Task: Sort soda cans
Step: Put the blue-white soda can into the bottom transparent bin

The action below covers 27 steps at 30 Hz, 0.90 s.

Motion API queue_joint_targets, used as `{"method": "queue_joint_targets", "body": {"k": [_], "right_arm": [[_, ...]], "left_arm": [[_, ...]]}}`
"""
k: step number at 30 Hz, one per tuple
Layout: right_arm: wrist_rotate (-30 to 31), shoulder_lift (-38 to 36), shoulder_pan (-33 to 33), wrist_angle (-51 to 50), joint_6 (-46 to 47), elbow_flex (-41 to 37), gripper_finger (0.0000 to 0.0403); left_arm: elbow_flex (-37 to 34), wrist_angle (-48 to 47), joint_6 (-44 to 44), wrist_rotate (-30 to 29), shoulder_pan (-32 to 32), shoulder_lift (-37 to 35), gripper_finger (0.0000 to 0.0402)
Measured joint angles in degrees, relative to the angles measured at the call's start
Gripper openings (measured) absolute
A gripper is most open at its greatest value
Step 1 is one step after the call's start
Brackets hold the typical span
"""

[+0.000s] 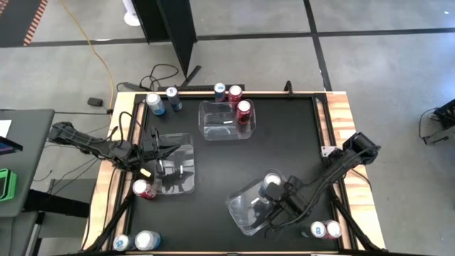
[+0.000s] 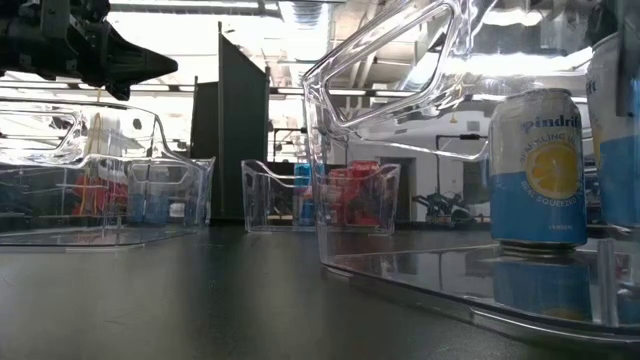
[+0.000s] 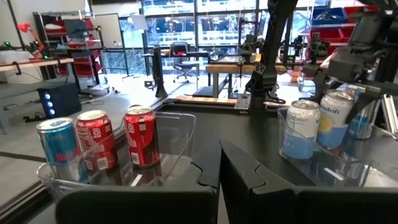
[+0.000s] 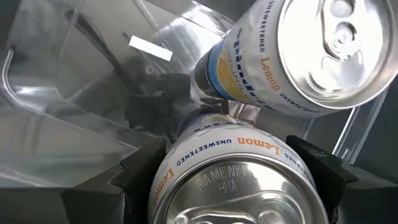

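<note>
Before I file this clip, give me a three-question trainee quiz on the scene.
1. True or false: the right gripper is shut on a lemon can.
2. How many red cans sit inside the far bin? A) none B) two C) three
3. Fill in: the left gripper is over the ___ bin.

Key: 1 true; 2 B; 3 left

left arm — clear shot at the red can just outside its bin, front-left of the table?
Probably yes. The red can stands alone beside the clear bin, nothing over it, and the left pincer hovers close above that bin, empty.
</note>
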Motion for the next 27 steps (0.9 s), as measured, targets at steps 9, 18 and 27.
{"method": "queue_joint_targets", "body": {"k": [9,18,27], "right_arm": [[1.4,0.0,0.0,-0.34,9.42,0.0,0.0297],[2.64,0.01,0.13,-0.15,15.9,0.0,0.0297],[2.71,3.47,0.04,-0.91,16.63,0.11,0.0297]], "left_arm": [[0.0,-0.29,0.08,0.0,0.0,0.01,0.0],[0.0,-1.49,0.11,0.0,-0.02,0.01,0.0],[0.0,-1.48,0.11,0.0,-0.01,0.0,0.0]]}}
